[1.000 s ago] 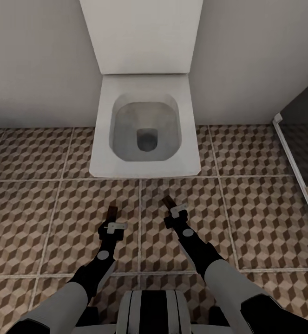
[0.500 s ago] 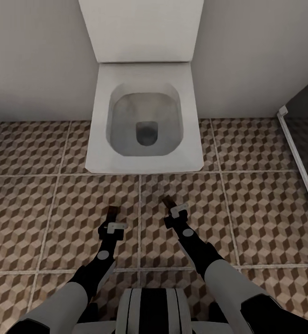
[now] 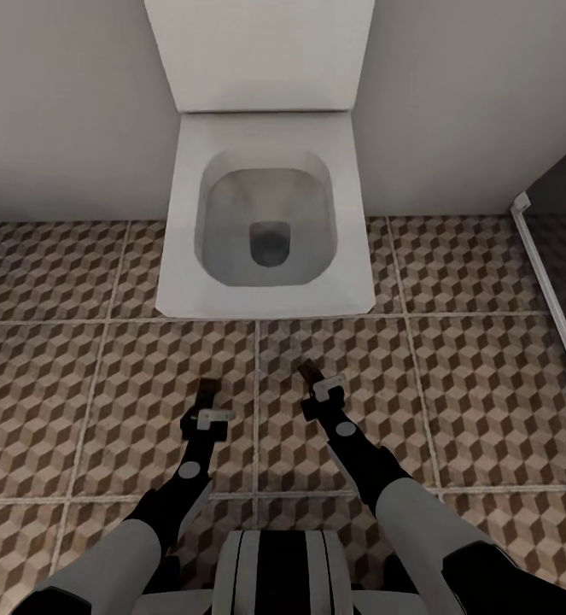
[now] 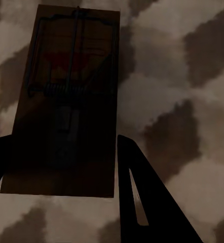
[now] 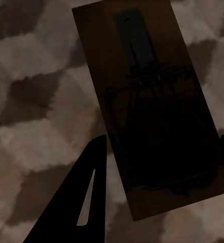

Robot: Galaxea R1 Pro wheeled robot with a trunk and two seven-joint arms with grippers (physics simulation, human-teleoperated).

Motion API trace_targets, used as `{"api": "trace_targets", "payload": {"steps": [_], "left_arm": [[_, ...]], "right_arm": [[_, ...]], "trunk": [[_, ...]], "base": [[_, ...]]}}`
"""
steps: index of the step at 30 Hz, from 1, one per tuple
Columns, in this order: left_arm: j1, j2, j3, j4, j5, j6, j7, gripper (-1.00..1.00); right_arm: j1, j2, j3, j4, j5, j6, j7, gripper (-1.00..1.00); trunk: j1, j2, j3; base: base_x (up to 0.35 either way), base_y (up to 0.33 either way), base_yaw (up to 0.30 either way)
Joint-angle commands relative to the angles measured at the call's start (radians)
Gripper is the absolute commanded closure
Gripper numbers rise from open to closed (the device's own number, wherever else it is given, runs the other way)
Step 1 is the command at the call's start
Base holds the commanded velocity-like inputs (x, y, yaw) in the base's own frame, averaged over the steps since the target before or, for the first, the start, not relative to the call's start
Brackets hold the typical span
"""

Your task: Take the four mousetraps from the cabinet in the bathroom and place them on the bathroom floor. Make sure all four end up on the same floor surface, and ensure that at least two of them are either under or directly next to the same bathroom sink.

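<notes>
Each of my grippers carries a mousetrap above the cube-patterned bathroom floor [image 3: 470, 384]. In the head view my left gripper [image 3: 206, 401] is shut on a small brown mousetrap [image 3: 205, 392]. The left wrist view shows that brown board [image 4: 66, 101], with its metal spring and red mark, held between the dark fingers [image 4: 142, 202]. My right gripper [image 3: 317, 383] is shut on a second mousetrap [image 3: 308, 371], seen as a dark board [image 5: 152, 101] in the right wrist view beside one finger [image 5: 86, 197]. The cabinet and the bathroom sink are out of view.
A square white toilet [image 3: 265, 222] with its lid raised stands against the pale wall straight ahead, close beyond both grippers. A glass shower screen with a white frame [image 3: 551, 290] runs along the right edge. Tiled floor spreads left and right of the toilet.
The whole view shifted slightly, so the toilet sits a little nearer and higher than a second ago. Both grippers hold their mousetraps as before.
</notes>
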Motion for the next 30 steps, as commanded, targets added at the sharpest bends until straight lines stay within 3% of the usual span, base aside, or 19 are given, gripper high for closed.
{"api": "trace_targets", "payload": {"steps": [1, 6, 8, 17, 30], "left_arm": [[0.000, 0.001, -0.008, 0.001, -0.003, -0.020, 0.013, 1.00], [0.004, 0.003, -0.009, 0.003, -0.005, -0.182, 0.014, 1.00], [0.006, 0.004, -0.009, 0.005, -0.006, -0.218, 0.015, 1.00], [0.008, 0.007, -0.046, 0.023, -0.007, -0.245, 0.014, 1.00], [0.008, 0.006, -0.050, 0.035, -0.007, -0.245, 0.014, 1.00]], "right_arm": [[-0.001, 0.000, 0.004, 0.002, 0.007, -0.012, -0.007, 1.00], [0.000, 0.000, 0.005, 0.005, 0.009, -0.078, -0.007, 1.00], [0.000, 0.000, 0.005, 0.006, 0.009, -0.088, -0.007, 1.00], [0.000, 0.000, 0.006, 0.006, 0.008, -0.095, -0.006, 1.00], [0.001, -0.002, 0.005, 0.006, 0.009, -0.100, -0.007, 1.00]], "trunk": [[0.000, 0.000, 0.000], [0.000, 0.000, 0.000], [0.000, 0.000, 0.000], [0.000, 0.000, 0.000], [0.000, 0.000, 0.000]], "base": [[0.000, 0.000, 0.000], [0.000, 0.000, 0.000], [0.000, 0.000, 0.000], [0.000, 0.000, 0.000], [0.000, 0.000, 0.000]]}}
